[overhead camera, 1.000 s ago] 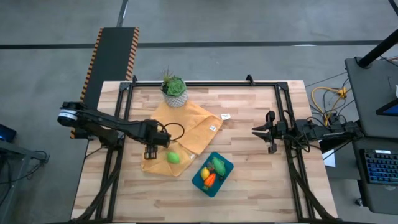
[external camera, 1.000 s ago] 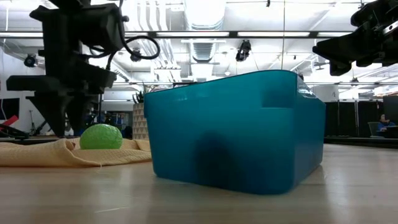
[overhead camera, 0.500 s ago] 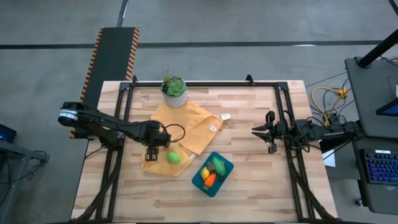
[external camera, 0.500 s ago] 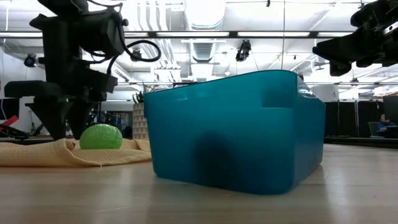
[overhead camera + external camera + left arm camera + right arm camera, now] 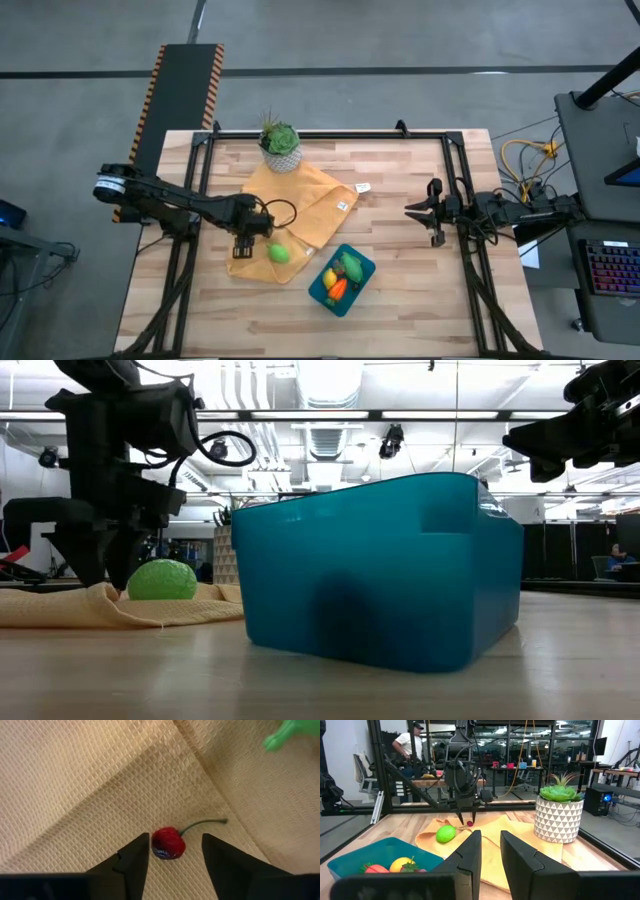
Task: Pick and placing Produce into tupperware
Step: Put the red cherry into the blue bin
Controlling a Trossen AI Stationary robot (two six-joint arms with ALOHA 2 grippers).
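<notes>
My left gripper (image 5: 172, 851) is down over the cloth (image 5: 310, 205), fingers apart with a cherry (image 5: 168, 843) lying between the tips, not pinched; its green stem curves off to one side. In the high view that gripper (image 5: 243, 243) sits just beside the lime (image 5: 279, 254), which rests on the cloth near its front edge. The tub (image 5: 341, 280) stands on the table (image 5: 400, 180) just past the cloth's corner, holding a carrot (image 5: 338, 290), a yellow piece (image 5: 330, 279) and a green piece (image 5: 352, 267). My right gripper (image 5: 430, 225) waits well apart at the table's right side, fingers narrowly open and empty. I can read no writing anywhere; a small tag (image 5: 362, 187) on the cloth edge is illegible.
</notes>
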